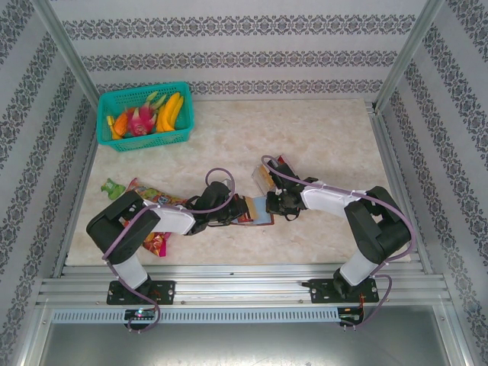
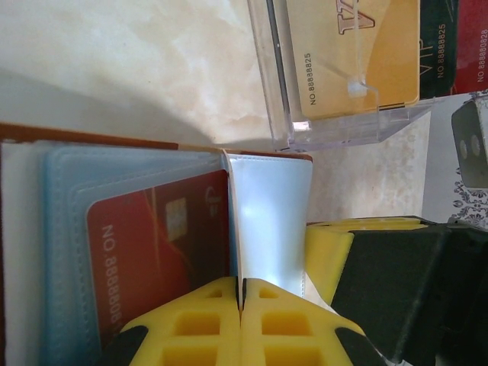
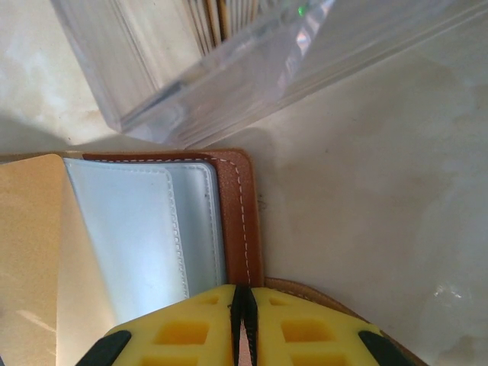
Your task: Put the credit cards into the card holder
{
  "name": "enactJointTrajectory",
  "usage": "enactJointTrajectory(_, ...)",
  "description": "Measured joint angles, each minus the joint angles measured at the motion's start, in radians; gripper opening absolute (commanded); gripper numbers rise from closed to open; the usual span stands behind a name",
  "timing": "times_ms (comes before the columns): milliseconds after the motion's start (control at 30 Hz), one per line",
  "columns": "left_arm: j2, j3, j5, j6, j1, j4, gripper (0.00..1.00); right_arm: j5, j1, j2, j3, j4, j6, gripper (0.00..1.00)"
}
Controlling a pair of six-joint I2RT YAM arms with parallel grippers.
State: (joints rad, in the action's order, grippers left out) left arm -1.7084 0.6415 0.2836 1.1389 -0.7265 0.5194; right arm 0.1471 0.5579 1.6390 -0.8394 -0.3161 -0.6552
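The card holder (image 1: pixel 258 210) lies open at the table's near middle, between my two grippers. My left gripper (image 1: pixel 238 210) comes in from the left. In the left wrist view its yellow fingers (image 2: pixel 206 320) are shut, pinching the edge of a grey-clear sleeve (image 2: pixel 271 221). A red credit card (image 2: pixel 152 252) sits inside the sleeve beside it. My right gripper (image 1: pixel 273 204) is part open at the brown leather cover (image 3: pixel 244 221), with pale sleeves (image 3: pixel 145 229) to its left. More credit cards, a tan one (image 2: pixel 358 53) and dark and red ones (image 2: pixel 457 38), are at the clear stand (image 2: pixel 335 130).
The clear stand (image 1: pixel 265 179) is just behind the card holder, close to both wrists. A colourful snack packet (image 1: pixel 152 194) lies under the left arm. A teal basket (image 1: pixel 145 141) of toy fruit stands at the far left. A small green item (image 1: pixel 114 187) lies left.
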Motion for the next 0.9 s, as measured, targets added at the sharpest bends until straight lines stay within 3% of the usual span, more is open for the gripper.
enactJointTrajectory(267, -0.005, -0.001, 0.022, -0.002, 0.0, 0.005, 0.0, 0.0, 0.0, 0.0, 0.0, 0.0, 0.0, 0.17)
enactJointTrajectory(500, -0.014, -0.001, 0.105, -0.009, 0.0, 0.005, 0.01, 0.0, 0.0, 0.0, 0.0, 0.0, 0.0, 0.18)
enactJointTrajectory(900, 0.017, 0.006, 0.059, 0.071, 0.0, -0.083, 0.05, 0.0, 0.0, 0.0, 0.0, 0.001, 0.001, 0.2)
